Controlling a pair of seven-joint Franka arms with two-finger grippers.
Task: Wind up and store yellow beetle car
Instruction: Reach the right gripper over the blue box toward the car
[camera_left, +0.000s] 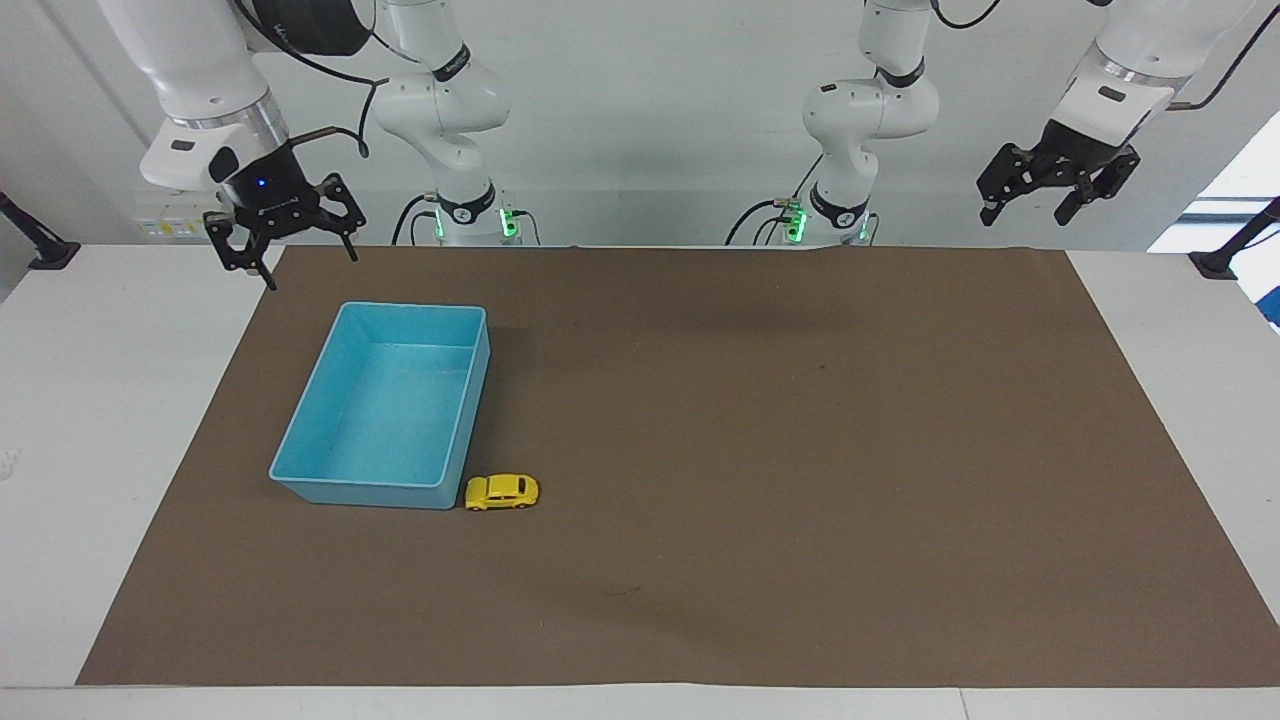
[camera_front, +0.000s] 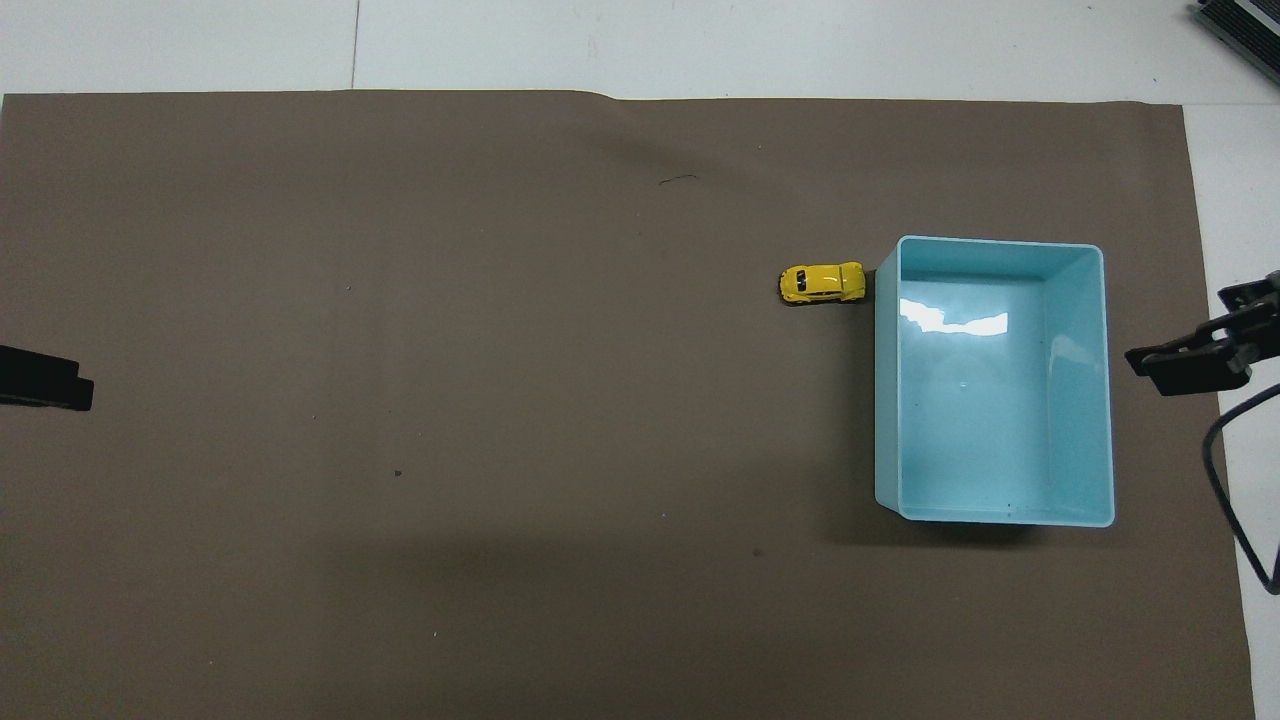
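Yellow car (camera_left: 501, 492) stands on the mat, just beside the bin (camera_left: 300, 481), at its corner farthest from the robots. Right claw (camera_left: 290, 243) and left claw (camera_left: 1046, 195) hang raised, both wide, holding nothing.

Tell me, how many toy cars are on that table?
1: the yellow beetle car sits on the brown mat, beside the light-blue bin at its corner farthest from the robots. None looks hidden.

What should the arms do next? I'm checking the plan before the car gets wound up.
Probably bring the right gripper, open and raised near the light-blue bin, over the yellow beetle car and lower it. The car sits untouched on the brown mat beside the bin's corner farthest from the robots. The left gripper waits open at the other end.
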